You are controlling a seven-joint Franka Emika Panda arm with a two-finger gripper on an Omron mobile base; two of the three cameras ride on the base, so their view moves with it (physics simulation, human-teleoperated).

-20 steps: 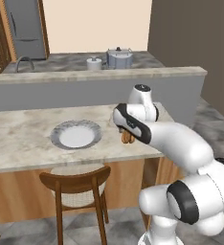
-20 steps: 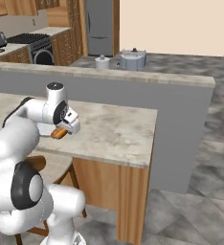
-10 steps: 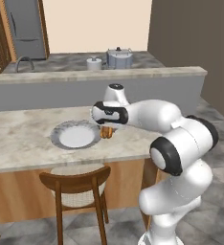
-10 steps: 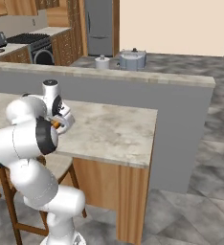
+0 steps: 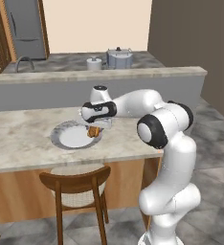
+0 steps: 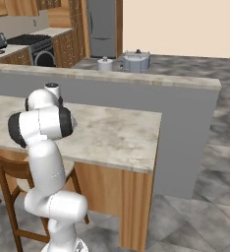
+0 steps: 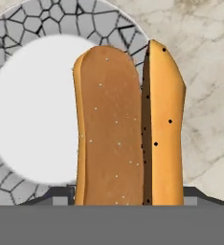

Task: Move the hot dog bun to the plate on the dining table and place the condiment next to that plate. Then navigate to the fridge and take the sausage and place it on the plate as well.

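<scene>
The orange-tan hot dog bun (image 5: pixel 92 131) hangs just above the right rim of the round pale grey plate (image 5: pixel 59 137) on the dining table (image 5: pixel 18 146). My gripper (image 5: pixel 95 126) is shut on the bun from above. In the hand view the bun (image 7: pixel 123 134) stands between the finger tips of my gripper (image 7: pixel 128 197), with the plate's whitish centre (image 7: pixel 32 119) to its left and the marbled table top (image 7: pixel 209 95) to its right. The grey steel fridge (image 5: pixel 23 28) stands far back, door closed. The condiment and the sausage are out of view.
A wooden chair (image 5: pixel 75 184) is tucked under the table's near edge below the plate. A grey ledge (image 5: pixel 133 74) runs behind the table. A pot (image 5: pixel 119 58) and a small kettle (image 5: pixel 94 62) sit on the far counter. A stove (image 6: pixel 41 49) stands at the back left.
My arm has swung left across the table with the bun in the gripper, from the right part of the top to over the plate's right rim.
</scene>
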